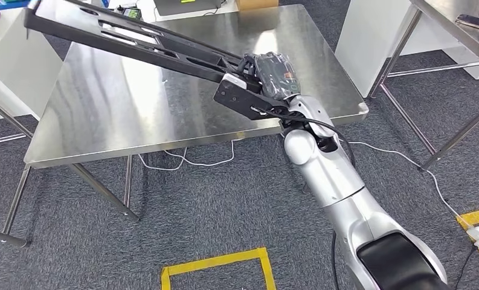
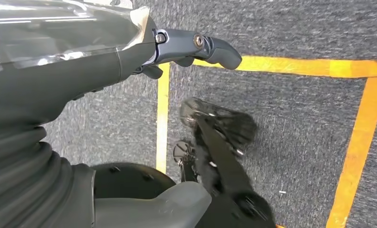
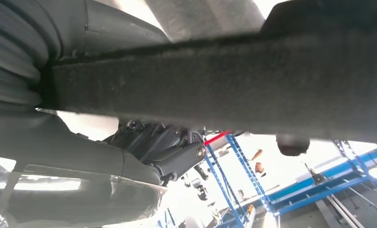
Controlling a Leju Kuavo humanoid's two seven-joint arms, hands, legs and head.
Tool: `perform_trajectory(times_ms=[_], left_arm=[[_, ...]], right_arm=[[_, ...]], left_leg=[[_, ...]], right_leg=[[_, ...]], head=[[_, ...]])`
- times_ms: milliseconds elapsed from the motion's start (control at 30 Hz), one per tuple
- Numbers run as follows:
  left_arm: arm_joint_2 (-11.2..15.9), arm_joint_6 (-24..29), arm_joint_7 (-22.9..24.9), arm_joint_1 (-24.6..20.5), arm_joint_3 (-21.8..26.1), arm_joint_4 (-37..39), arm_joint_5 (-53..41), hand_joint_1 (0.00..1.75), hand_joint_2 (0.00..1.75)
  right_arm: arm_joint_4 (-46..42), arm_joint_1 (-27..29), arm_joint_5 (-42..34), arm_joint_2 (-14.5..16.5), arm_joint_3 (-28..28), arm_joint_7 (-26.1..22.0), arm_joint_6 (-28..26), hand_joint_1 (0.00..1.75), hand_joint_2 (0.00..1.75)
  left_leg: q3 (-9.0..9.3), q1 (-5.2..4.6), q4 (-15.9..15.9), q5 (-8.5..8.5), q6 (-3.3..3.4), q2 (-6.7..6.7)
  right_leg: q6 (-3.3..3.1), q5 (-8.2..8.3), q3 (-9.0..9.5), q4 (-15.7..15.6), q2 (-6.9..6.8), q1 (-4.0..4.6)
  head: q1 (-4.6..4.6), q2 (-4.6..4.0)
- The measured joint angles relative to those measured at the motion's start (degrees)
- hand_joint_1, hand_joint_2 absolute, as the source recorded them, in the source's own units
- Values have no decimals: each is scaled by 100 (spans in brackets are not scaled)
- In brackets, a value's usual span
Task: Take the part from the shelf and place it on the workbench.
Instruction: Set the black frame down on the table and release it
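Right hand (image 1: 272, 74) grips near end of long black part (image 1: 128, 36), fingers wrapped round it. Part reaches out above shiny metal surface (image 1: 134, 115), far end past surface's far left corner. Left hand (image 2: 191, 47) hangs over grey floor (image 2: 281, 118) with yellow tape (image 2: 163, 118), fingers curled, holding nothing.

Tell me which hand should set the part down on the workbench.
Right. The right hand already holds the long black part out over the steel workbench, so it probably only needs lowering. The left hand hangs over the carpet and yellow tape, holding nothing.
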Motion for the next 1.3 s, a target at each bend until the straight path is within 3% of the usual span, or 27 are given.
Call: perform_trajectory(times_ms=[67, 133, 167, 200, 267, 333, 400, 467, 500, 533, 567, 600, 633, 667, 700, 767, 833, 867, 967, 1000, 1033, 1067, 1133, 1200, 1300], left_arm=[[-1, -1, 4, 11, 12, 0, 2, 0, 175], [16, -1, 8, 12, 19, 1, 2, 0, 175], [25, 0, 11, 10, 20, -1, 2, 0, 175], [34, 2, 15, 10, 22, -2, 2, 0, 175], [32, 4, 20, 11, 24, -3, 1, 0, 175], [25, 3, 25, 12, 29, -2, 1, 0, 175], [15, 3, 29, -1, 34, -2, 0, 0, 175], [-4, 1, 33, -10, 35, -2, -5, 0, 175], [-14, 0, 37, -6, 35, -2, -10, 0, 175], [-23, -1, 39, 1, 35, -1, -18, 0, 175], [-28, -2, 42, 8, 36, -1, -25, 0, 175], [-30, -2, 44, 17, 37, 0, -33, 0, 175], [-25, -2, 45, 24, 37, 0, -39, 0, 175], [-19, -2, 45, 28, 38, 0, -43, 0, 175], [-14, -2, 46, 29, 38, 0, -46, 0, 175], [-10, -2, 47, 27, 38, -1, -48, 0, 175], [-14, -2, 45, 23, 38, -1, -49, 0, 175], [-15, -2, 45, 16, 38, -1, -50, 0, 175], [-19, -2, 44, 0, 38, 0, -55, 0, 175], [-20, 2, 44, 4, 38, 0, -59, 0, 175], [-20, 8, 44, 9, 38, 0, -63, 0, 175], [-20, 15, 44, 13, 38, 0, -67, 0, 175], [-14, 30, 44, 15, 38, 0, -70, 0, 175], [-6, 35, 44, 12, 38, 0, -72, 0, 175], [-3, 35, 36, 10, 38, -2, -89, 0, 175]], right_arm=[[23, 2, -6, -1, 3, -7, -1, 175, 175], [35, -2, -16, -5, 3, -14, -2, 175, 175], [41, -4, -21, -7, 3, -16, -3, 175, 175], [46, -2, -26, -10, 2, -16, -4, 175, 175], [50, 0, -28, -15, -1, -16, -6, 175, 175], [50, -17, -28, -27, -4, -19, -7, 175, 175], [54, -39, -38, -48, -5, -23, -7, 175, 175], [72, -21, -48, -79, -5, -25, -7, 175, 175], [86, -1, -49, -97, -4, -26, -7, 175, 175], [99, 16, -50, -114, -2, -28, -7, 175, 175], [110, 26, -51, -129, 0, -31, -7, 175, 175], [120, 35, -54, -146, 1, -33, -7, 175, 175], [134, 42, -57, -166, 4, -35, -7, 175, 175], [148, 49, -61, -178, 9, -36, -6, 175, 175], [160, 61, -64, -190, 10, -37, -7, 175, 175], [171, 72, -60, -196, 10, -37, -7, 175, 175], [169, 66, -55, -196, 5, -39, -7, 175, 175], [169, 58, -57, -192, 7, -44, -7, 175, 175], [175, 68, -69, -195, 9, -55, -7, 175, 175], [181, 81, -76, -199, 10, -53, -7, 175, 175], [185, 91, -86, -203, 13, -51, -7, 175, 175], [188, 95, -98, -204, 16, -50, -7, 175, 175], [189, 93, -121, -204, 22, -42, -8, 175, 175], [189, 95, -130, -207, 26, -13, -14, 175, 175], [175, 101, -28, -207, 35, 79, -34, 175, 175]], left_leg=[[60, -77, -495, 343, 167, -2], [281, -213, -1190, 856, 438, -50], [381, -274, -1414, 1000, 546, -77], [465, -320, -1561, 1065, 621, -101], [689, -344, -1792, 1032, 697, -98], [934, -319, -1992, 1023, 751, -83], [1092, -286, -2069, 971, 738, -81], [1189, -254, -2067, 861, 666, -101], [1242, -232, -2057, 796, 611, -116], [1296, -201, -2037, 727, 551, -130], [1346, -163, -1998, 646, 484, -140], [1387, -131, -1938, 553, 413, -150], [1412, -112, -1861, 458, 346, -157], [1401, -106, -1784, 373, 290, -161], [1383, -108, -1718, 305, 248, -158], [1347, -101, -1645, 219, 199, -145], [1247, -75, -1434, 181, 141, -86], [1099, -62, -1189, 144, 105, -49], [364, -42, -150, -151, 20, 19], [170, -42, 16, -202, 29, 22], [73, -46, -12, -145, 59, 23], [69, -56, -227, 37, 110, 22], [249, -118, -989, 650, 279, 17], [427, -187, -1508, 991, 416, 17], [571, -214, -1665, 995, 464, 1]], right_leg=[[-20, -108, 148, -9, 4, 72], [-25, -213, 293, -51, 9, 114], [-12, -250, 356, -99, 13, 108], [10, -258, 419, -135, 14, 100], [105, -210, 505, -173, 7, 93], [169, -160, 420, 84, 0, 99], [179, -243, 36, 706, 0, 79], [195, -508, -439, 1209, 0, 23], [228, -611, -591, 1236, -2, -18], [297, -612, -658, 1093, -5, -63], [413, -458, -646, 782, -10, -115], [551, -150, -596, 441, -40, -164], [643, 117, -559, 170, -73, -182], [632, 317, -517, 5, -96, -185], [559, 419, -516, -18, -112, -176], [334, 354, -498, 35, -83, -166], [247, 306, -441, 43, -56, -181], [209, 276, -394, 36, -47, -185], [144, 164, -255, 28, -40, -168], [140, 120, -201, 28, -37, -158], [136, 76, -142, 26, -31, -146], [135, 29, -80, 22, -23, -130], [136, -60, 51, 2, -9, -102], [161, -121, 132, -44, -4, -86], [225, -169, 189, -139, -10, -71]], head=[[-1, 1], [30, 1], [51, 1], [59, 2], [47, 1], [36, 0], [41, 0], [48, 0], [48, 0], [48, 0], [50, 0], [52, 0], [65, 0], [70, 0], [65, 1], [43, 2], [24, 1], [19, 0], [10, 1], [9, 1], [9, 0], [9, 1], [16, 1], [19, 1], [14, 0]])
